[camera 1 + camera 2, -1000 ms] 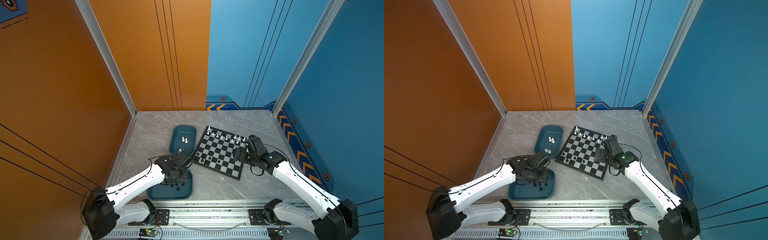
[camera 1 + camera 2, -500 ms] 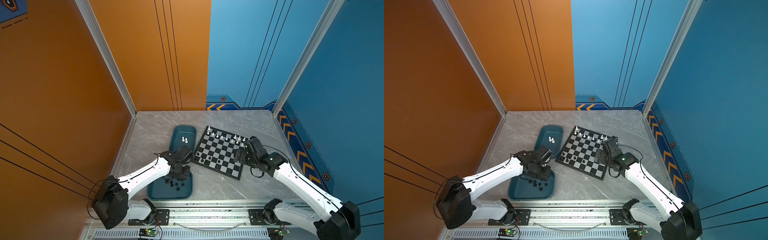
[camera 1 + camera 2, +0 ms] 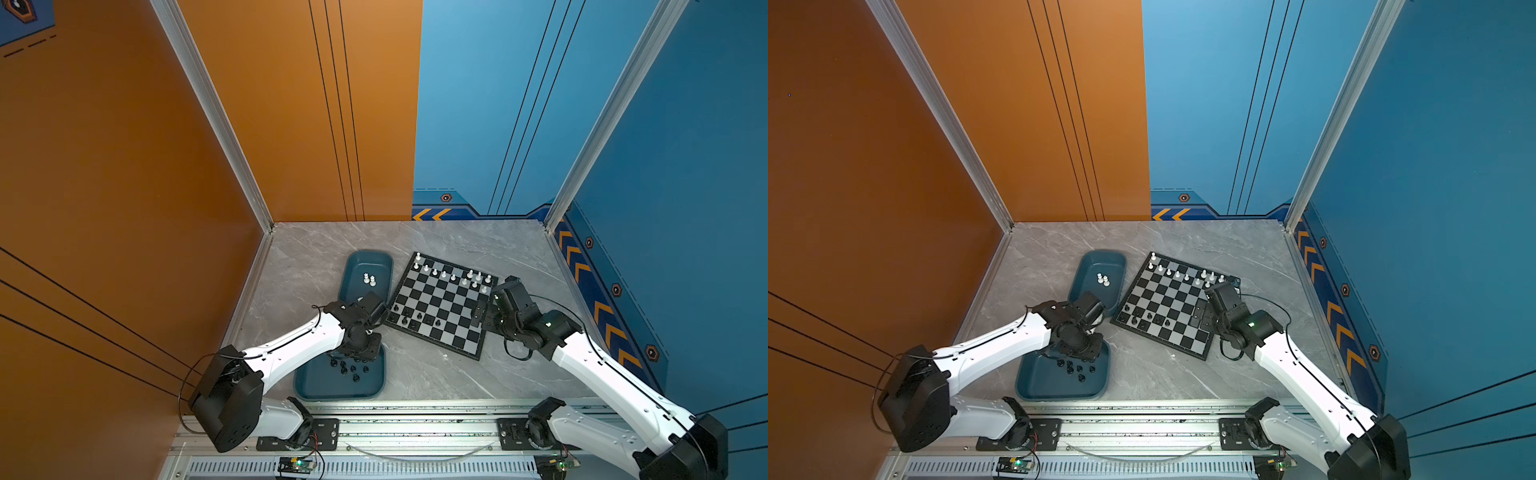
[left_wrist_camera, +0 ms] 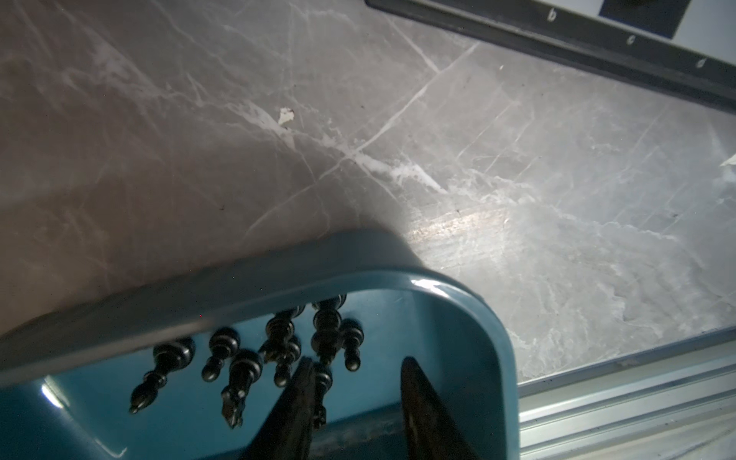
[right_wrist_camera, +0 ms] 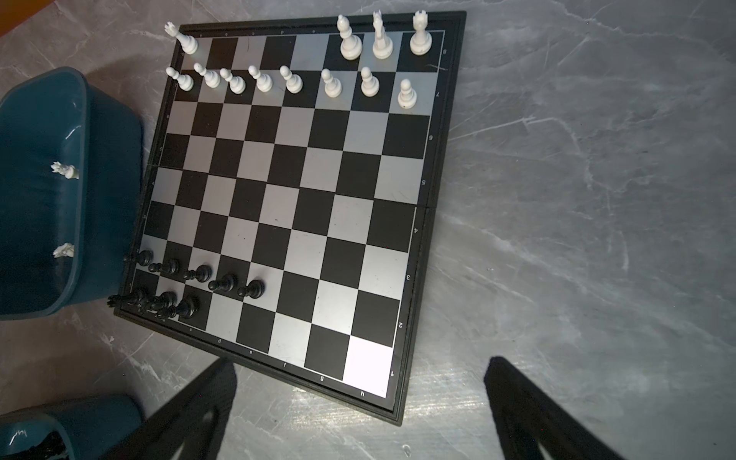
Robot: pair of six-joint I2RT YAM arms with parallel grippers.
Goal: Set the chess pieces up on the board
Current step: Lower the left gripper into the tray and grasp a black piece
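Observation:
The board [image 3: 446, 309] [image 5: 302, 191] lies tilted on the grey table. White chess pieces [image 3: 453, 276] [image 5: 292, 79] fill most of its far two rows. Several black chess pieces [image 3: 415, 318] [image 5: 199, 275] stand in its near-left corner. More black pieces [image 3: 349, 368] [image 4: 247, 358] lie in the near teal tray [image 3: 299, 386]. My left gripper [image 4: 358, 364] reaches down into that tray, jaws partly apart, with one black piece [image 4: 322, 378] against one finger [image 4: 302, 382]. My right gripper [image 5: 360, 361] [image 3: 484, 313] hangs wide open over the board's near-right corner, holding nothing.
A second teal tray [image 3: 353, 257] [image 5: 79, 91] left of the board holds a few white pieces [image 3: 369, 279]. An aluminium rail [image 3: 415, 415] runs along the table's front edge. Orange and blue walls enclose the table on three sides.
My left gripper has narrowed its jaws and sunk a little among the black pieces in the near tray. The right arm has hardly moved.

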